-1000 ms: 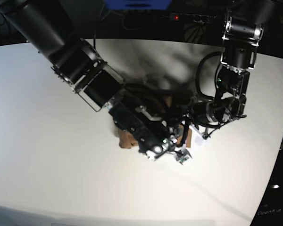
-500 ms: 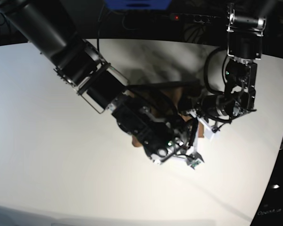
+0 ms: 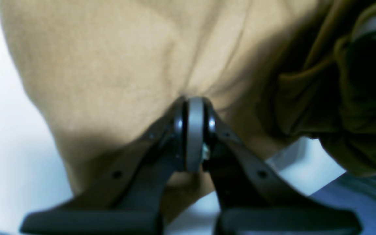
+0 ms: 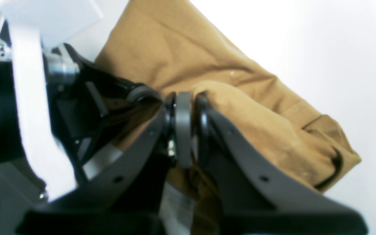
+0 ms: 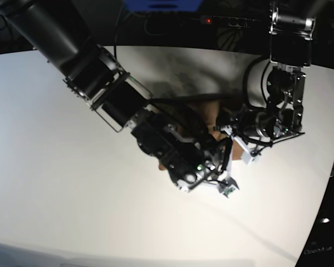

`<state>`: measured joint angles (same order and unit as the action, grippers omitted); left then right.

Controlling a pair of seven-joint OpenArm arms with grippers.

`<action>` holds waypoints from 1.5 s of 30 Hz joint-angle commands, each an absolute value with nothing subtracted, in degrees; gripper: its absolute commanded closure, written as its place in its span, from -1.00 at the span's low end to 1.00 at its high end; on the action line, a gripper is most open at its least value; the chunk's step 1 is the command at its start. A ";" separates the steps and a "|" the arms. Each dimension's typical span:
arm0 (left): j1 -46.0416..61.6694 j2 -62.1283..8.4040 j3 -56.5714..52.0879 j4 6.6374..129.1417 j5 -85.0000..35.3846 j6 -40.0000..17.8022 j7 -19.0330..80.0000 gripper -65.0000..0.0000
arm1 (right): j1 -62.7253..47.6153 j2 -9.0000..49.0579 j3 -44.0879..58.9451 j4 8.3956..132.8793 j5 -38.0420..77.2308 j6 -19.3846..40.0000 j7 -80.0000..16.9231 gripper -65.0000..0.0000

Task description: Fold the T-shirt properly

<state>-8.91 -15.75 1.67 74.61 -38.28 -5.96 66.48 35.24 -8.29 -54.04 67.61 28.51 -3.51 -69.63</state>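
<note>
The brown T-shirt (image 3: 116,65) is a bunched bundle between both arms. In the left wrist view my left gripper (image 3: 194,104) is shut, pinching a fold of the shirt so that creases run out from its tips. My right gripper (image 4: 183,98) is shut on another fold of the T-shirt (image 4: 256,107), which drapes over its right finger. The left gripper's dark fingers (image 4: 139,93) sit just left of it, almost touching. From the base view only a small patch of the T-shirt (image 5: 209,115) shows between the crowded arms; the rest is hidden.
The white table (image 5: 55,167) stretches wide to the left and front. Its curved far edge meets a dark background with a power strip (image 5: 228,21) and a blue object (image 5: 161,4). The table's right edge (image 5: 328,183) lies close to the left arm.
Both arms have shifted to the right in the base view, taking the bunched shirt with them. Both grippers stay shut on the cloth.
</note>
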 commanded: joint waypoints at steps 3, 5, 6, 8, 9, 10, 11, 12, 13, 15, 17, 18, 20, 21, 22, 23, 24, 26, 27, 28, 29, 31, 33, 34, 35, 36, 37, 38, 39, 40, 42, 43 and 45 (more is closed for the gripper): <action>-10.15 -16.66 1.63 78.20 -38.20 -5.93 66.95 0.93 | 37.14 -9.00 -53.85 68.35 28.70 -3.91 -68.70 0.99; -10.59 -16.84 1.63 79.69 -38.20 -5.93 66.95 0.93 | 37.14 -9.00 -53.85 68.35 28.70 -3.91 -68.70 0.99; -10.86 -16.84 1.63 80.31 -38.20 -5.93 67.12 0.93 | 37.14 -9.00 -53.85 68.35 28.70 -3.91 -68.70 0.99; -10.95 -17.45 1.63 81.36 -38.20 -5.93 67.12 0.93 | 37.14 -9.00 -53.85 68.35 28.70 -3.91 -68.70 0.99; -11.12 -17.54 1.63 82.07 -38.20 -5.93 67.03 0.93 | 37.14 -9.00 -53.85 68.35 28.70 -3.91 -68.62 0.99; -11.47 -17.63 1.63 82.95 -38.20 -5.93 67.12 0.93 | 37.14 -9.00 -53.85 68.35 28.70 -3.91 -68.62 0.99; -11.65 -17.63 1.63 83.82 -38.20 -5.76 67.21 0.93 | 37.14 -9.00 -53.85 68.35 28.70 -3.91 -68.62 0.99; -11.65 -17.63 1.63 84.62 -38.20 -5.49 67.38 0.93 | 37.14 -9.00 -53.85 68.35 28.70 -3.91 -68.62 0.99; -11.74 -17.71 1.54 85.14 -38.11 -5.41 68.35 0.93 | 37.14 -9.00 -53.85 68.35 28.70 -3.91 -68.62 0.99; -11.74 -18.42 1.36 86.11 -38.11 -5.41 71.16 0.93 | 37.14 -9.00 -53.85 68.35 28.70 -3.91 -68.70 0.99; -11.38 -19.47 1.45 87.08 -38.11 -5.41 73.36 0.93 | 37.14 -9.00 -53.85 68.35 28.70 -3.91 -68.70 0.99; -11.30 -20.09 1.36 87.34 -38.11 -5.41 74.15 0.93 | 37.05 -9.00 -53.85 68.35 28.70 -3.91 -68.62 0.99; -10.86 -22.11 1.36 87.34 -38.11 -5.41 75.74 0.93 | 37.05 -9.00 -53.85 68.35 28.70 -3.91 -68.62 0.99; -9.89 -22.99 1.36 87.52 -38.11 -5.41 75.91 0.93 | 37.05 -9.00 -53.85 68.35 28.70 -3.91 -68.62 0.99; -9.19 -24.22 1.27 87.60 -38.11 -5.41 76.09 0.93 | 37.05 -9.00 -53.85 68.35 28.70 -3.91 -68.62 0.99; -8.66 -25.27 1.27 87.60 -38.11 -5.41 76.00 0.93 | 37.05 -9.00 -53.85 68.35 28.70 -3.91 -68.62 0.99; -8.22 -25.98 1.27 86.99 -38.11 -5.41 75.91 0.93 | 37.05 -9.00 -53.85 68.35 28.70 -3.91 -68.62 0.99; -7.87 -26.59 1.63 86.55 -37.58 -5.41 75.91 0.93 | 37.05 -9.00 -53.85 68.35 28.70 -3.91 -68.62 0.99; -7.87 -26.59 1.63 86.46 -36.53 -5.41 76.00 0.93 | 37.05 -9.00 -53.85 68.35 28.70 -3.91 -68.53 0.99; -7.78 -26.59 1.63 86.46 -34.86 -5.41 76.00 0.93 | 37.05 -9.00 -53.85 68.35 28.70 -3.91 -68.53 0.99; -7.52 -26.33 1.63 86.55 -32.66 -5.41 76.00 0.93 | 37.05 -9.00 -53.85 68.35 28.70 -3.91 -68.53 0.99; -7.25 -25.71 1.63 86.55 -27.65 -5.67 75.91 0.93 | 37.05 -9.00 -53.85 68.35 28.70 -3.91 -68.53 0.99; -7.43 -23.34 1.63 86.46 -22.02 -5.76 75.82 0.93 | 36.97 -9.00 -53.85 68.35 28.70 -3.91 -68.53 0.99; -7.60 -22.29 1.71 86.46 -19.12 -5.76 75.82 0.93 | 36.88 -9.00 -53.85 68.35 28.70 -3.91 -68.53 0.99; -7.60 -21.32 1.71 86.46 -15.87 -5.85 75.82 0.93 | 36.62 -9.00 -53.85 68.35 28.70 -3.91 -68.53 0.99; -7.69 -20.35 1.80 86.46 -12.97 -5.85 75.82 0.93 | 36.53 -9.00 -53.85 68.35 28.70 -3.91 -68.53 0.99; -7.69 -19.65 2.51 86.46 -10.77 -5.93 75.82 0.93 | 36.35 -9.00 -53.85 68.53 28.70 -3.91 -68.53 0.99; -7.87 -19.21 3.47 86.46 -8.92 -5.93 75.82 0.93 | 36.35 -9.00 -53.85 68.53 28.70 -3.91 -68.53 0.99; -8.48 -18.86 4.97 86.46 -7.16 -5.93 75.82 0.93 | 36.26 -9.00 -53.85 68.53 28.70 -3.91 -68.53 0.99; -8.92 -18.77 5.76 86.37 -6.29 -5.93 75.74 0.93 | 36.26 -9.00 -53.76 68.62 28.70 -3.91 -68.53 0.99; -9.27 -18.59 6.55 85.05 -5.93 -5.93 75.03 0.93 | 36.26 -9.00 -53.76 68.62 28.70 -3.91 -68.53 0.99; -9.36 -18.59 6.46 84.44 -5.93 -5.93 74.68 0.93 | 36.26 -9.00 -53.76 68.70 28.79 -3.91 -68.53 0.99; -9.36 -18.59 6.46 83.30 -5.76 -5.93 73.98 0.93 | 36.26 -9.00 -53.76 70.02 28.79 -3.91 -68.62 0.99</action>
<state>-8.38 -18.11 6.79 82.67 -5.93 -5.98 74.19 34.39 -8.08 -54.13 68.60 28.03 -3.77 -69.60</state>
